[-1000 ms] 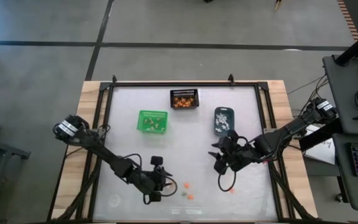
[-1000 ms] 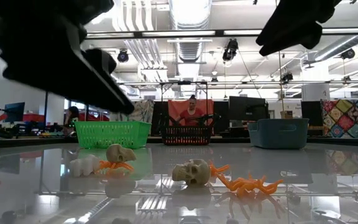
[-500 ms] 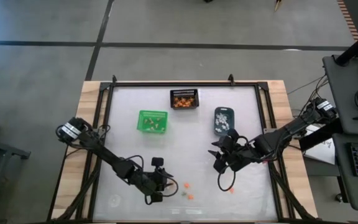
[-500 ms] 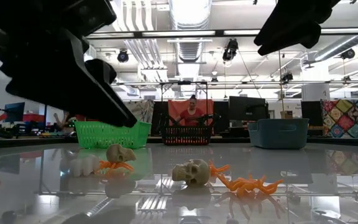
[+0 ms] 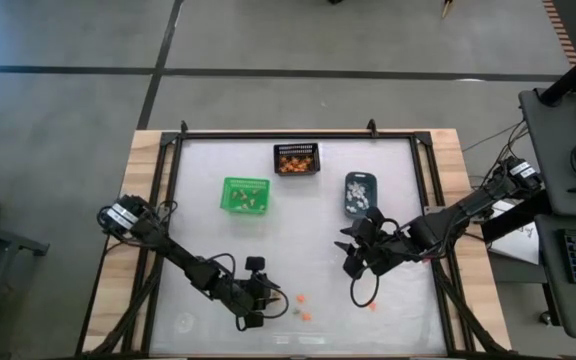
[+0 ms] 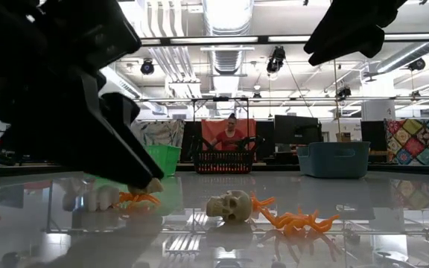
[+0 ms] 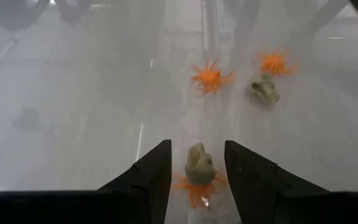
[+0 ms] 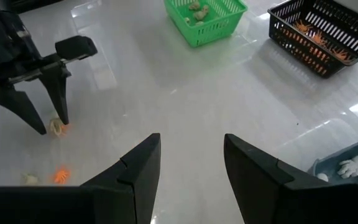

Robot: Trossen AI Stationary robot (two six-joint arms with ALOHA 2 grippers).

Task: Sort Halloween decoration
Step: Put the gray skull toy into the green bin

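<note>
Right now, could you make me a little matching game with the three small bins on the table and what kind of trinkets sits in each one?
Things:
1. green bin
2. black mesh bin
3. blue-grey bin
4. left gripper

States:
a. white pieces inside
b. open fingers astride a tan skull on an orange spider
c. orange pieces inside
d. tan pieces inside

Pairs: 1-d, 2-c, 3-a, 4-b
</note>
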